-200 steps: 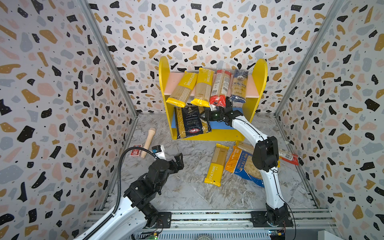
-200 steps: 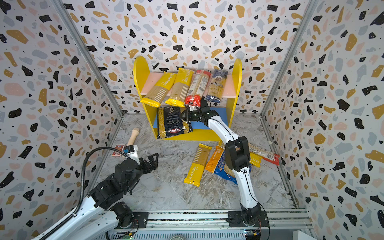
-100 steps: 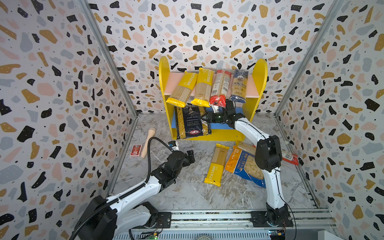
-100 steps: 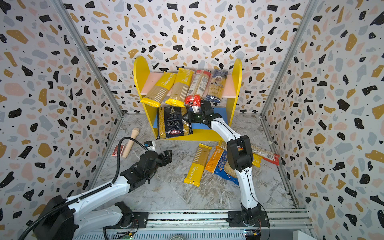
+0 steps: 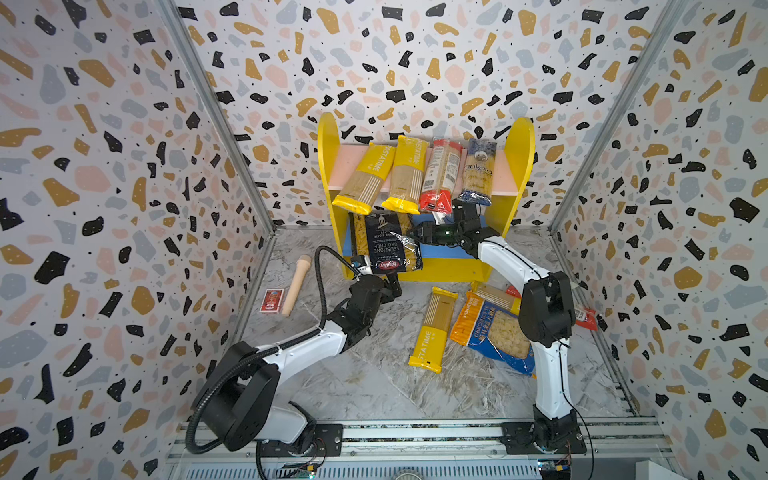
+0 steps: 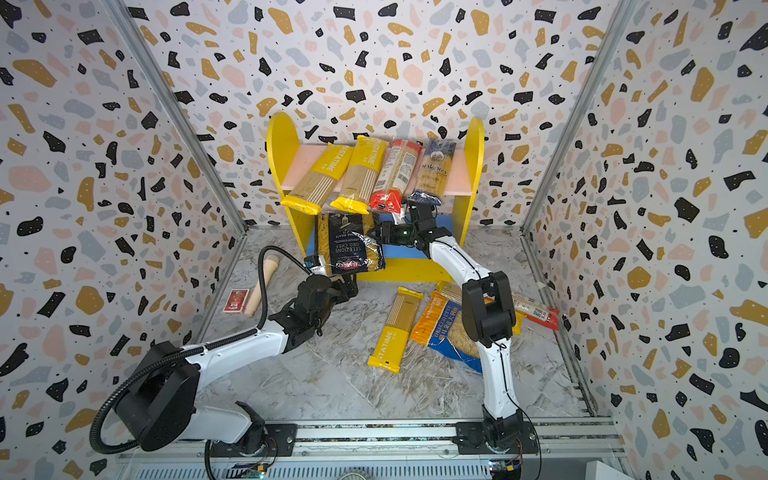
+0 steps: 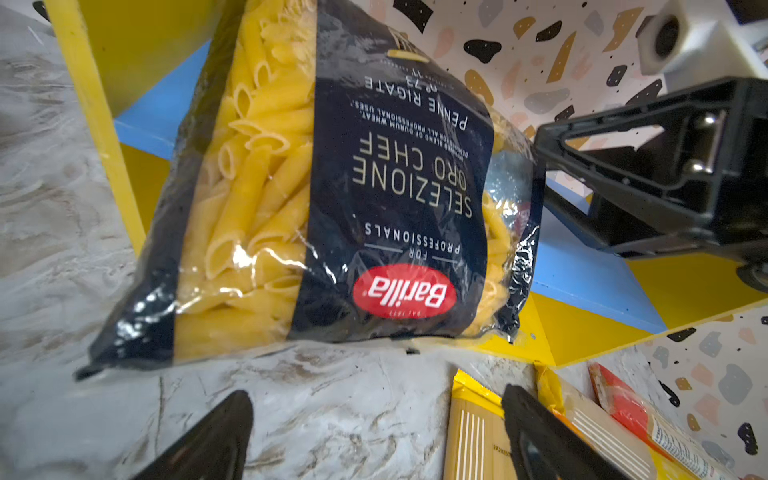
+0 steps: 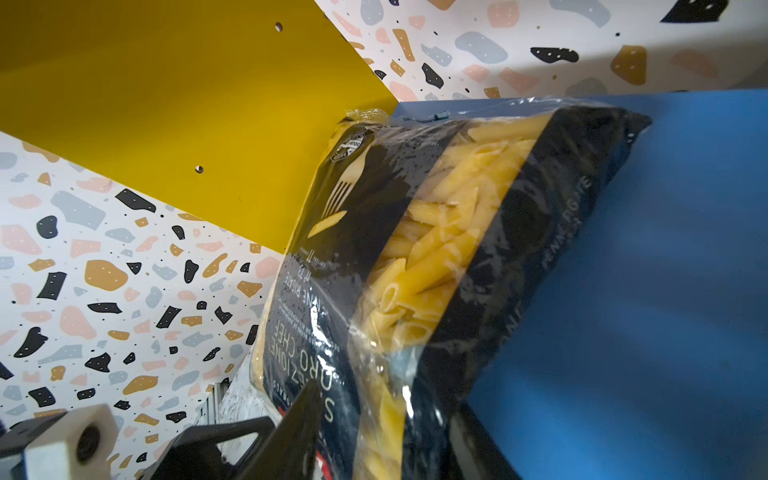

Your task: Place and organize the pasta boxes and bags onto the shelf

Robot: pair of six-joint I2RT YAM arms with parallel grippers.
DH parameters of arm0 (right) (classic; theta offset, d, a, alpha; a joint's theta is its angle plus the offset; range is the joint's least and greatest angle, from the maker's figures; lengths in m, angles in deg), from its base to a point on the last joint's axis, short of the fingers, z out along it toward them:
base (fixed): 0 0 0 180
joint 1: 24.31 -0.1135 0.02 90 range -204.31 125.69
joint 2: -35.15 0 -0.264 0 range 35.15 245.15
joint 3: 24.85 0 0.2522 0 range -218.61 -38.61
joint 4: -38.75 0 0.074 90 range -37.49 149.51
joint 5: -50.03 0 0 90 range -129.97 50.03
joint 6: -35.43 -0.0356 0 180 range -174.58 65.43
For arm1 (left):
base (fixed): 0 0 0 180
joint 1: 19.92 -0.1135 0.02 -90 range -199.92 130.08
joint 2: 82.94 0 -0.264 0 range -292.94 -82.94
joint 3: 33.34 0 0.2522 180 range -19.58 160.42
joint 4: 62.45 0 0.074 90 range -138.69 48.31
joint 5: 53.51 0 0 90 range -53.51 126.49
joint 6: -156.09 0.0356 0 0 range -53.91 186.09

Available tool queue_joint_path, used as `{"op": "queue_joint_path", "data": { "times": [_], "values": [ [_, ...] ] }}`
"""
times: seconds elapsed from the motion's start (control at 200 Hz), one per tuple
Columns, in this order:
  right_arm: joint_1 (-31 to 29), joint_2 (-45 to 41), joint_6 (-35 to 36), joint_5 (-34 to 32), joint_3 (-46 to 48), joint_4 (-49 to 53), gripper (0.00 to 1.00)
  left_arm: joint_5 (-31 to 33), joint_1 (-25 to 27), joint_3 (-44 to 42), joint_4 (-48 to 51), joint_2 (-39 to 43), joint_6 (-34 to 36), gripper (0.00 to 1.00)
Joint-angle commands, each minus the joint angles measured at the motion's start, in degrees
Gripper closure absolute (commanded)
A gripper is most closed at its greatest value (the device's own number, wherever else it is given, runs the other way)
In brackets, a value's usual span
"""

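The shelf (image 5: 515, 158) stands at the back wall. Its pink upper board carries two yellow PASTATIME packs (image 5: 365, 178), a red-ended pack (image 5: 440, 174) and a dark-blue ankara pack (image 5: 478, 172). The black Barilla penne bag (image 5: 384, 245) (image 7: 332, 187) leans on the blue lower board, its bottom overhanging the front. My right gripper (image 5: 415, 235) (image 8: 384, 399) is partly open at the bag's right edge. My left gripper (image 5: 388, 286) (image 7: 376, 399) hangs open and empty over the floor just below the bag. On the floor lie a yellow pack (image 5: 434, 328), a blue-orange bag (image 5: 490, 328) and a red-ended pack (image 5: 586, 318).
A beige wooden stick (image 5: 296, 284) and a small red card box (image 5: 272, 300) lie by the left wall. Another yellow pack (image 5: 494, 295) is partly under the blue-orange bag. The right arm's elbow (image 5: 544, 311) hangs over those floor packs. The base rail (image 5: 415, 432) runs along the front.
My left arm has stretched forward and right, from the floor's left part to just below the Barilla bag. The right gripper has shifted slightly right with the bag's edge.
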Motion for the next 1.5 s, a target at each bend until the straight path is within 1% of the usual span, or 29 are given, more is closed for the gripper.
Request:
{"op": "queue_joint_path", "data": {
  "times": [0.0,0.17,0.315,0.486,0.646,0.706,0.811,0.861,1.046,1.186,1.297,1.382,1.497],
  "values": [
    [1.5,-6.2,-0.8,1.4,3.7,-4.7,0.54,2.4,-1.2,1.3,-3.3,-0.7,1.7,0.07],
    [3.4,-10.1,-1.1,1.6,10.8,-7.1,0.53,3.2,-2.9,2.7,-3.7,-1.2,3.2,0.08],
    [4.8,-11.9,-1.2,2.2,13.4,-7.7,0.52,1.5,-3.8,3.3,-4.4,-2.0,2.9,0.09],
    [5.1,-12.0,-1.2,2.7,13.2,-7.5,0.52,1.8,-3.9,4.6,-5.3,-3.1,3.5,0.10],
    [5.1,-11.7,-0.3,3.2,12.9,-6.4,0.51,1.1,-4.2,7.1,-3.1,-2.9,4.3,0.11],
    [5.1,-10.9,0.1,3.2,12.0,-5.6,0.49,0.7,-4.2,6.5,-2.9,-2.0,4.0,0.11],
    [4.8,-9.6,-0.1,3.7,11.2,-5.7,0.43,0.9,-4.2,4.8,-3.0,-0.4,3.6,0.11],
    [4.5,-9.2,-0.1,3.8,11.0,-5.7,0.42,0.9,-4.2,4.3,-2.5,0.5,3.4,0.11],
    [4.3,-9.6,0.0,3.6,11.7,-6.4,0.39,1.0,-4.2,2.2,0.8,6.8,2.9,0.11],
    [4.4,-9.9,0.4,3.6,11.4,-6.2,0.39,5.4,-4.3,-0.5,5.6,15.5,3.0,0.09],
    [4.3,-9.6,0.2,3.5,11.2,-6.2,0.38,8.2,-4.3,-3.6,12.5,22.9,1.6,0.08],
    [4.3,-9.5,0.1,3.5,11.3,-6.2,0.38,6.2,-4.3,-7.7,14.5,26.8,-0.3,0.08],
    [4.2,-8.9,-0.4,3.7,10.8,-6.6,0.38,4.1,-4.3,-14.7,11.5,28.8,-3.9,0.08]
  ]
}}
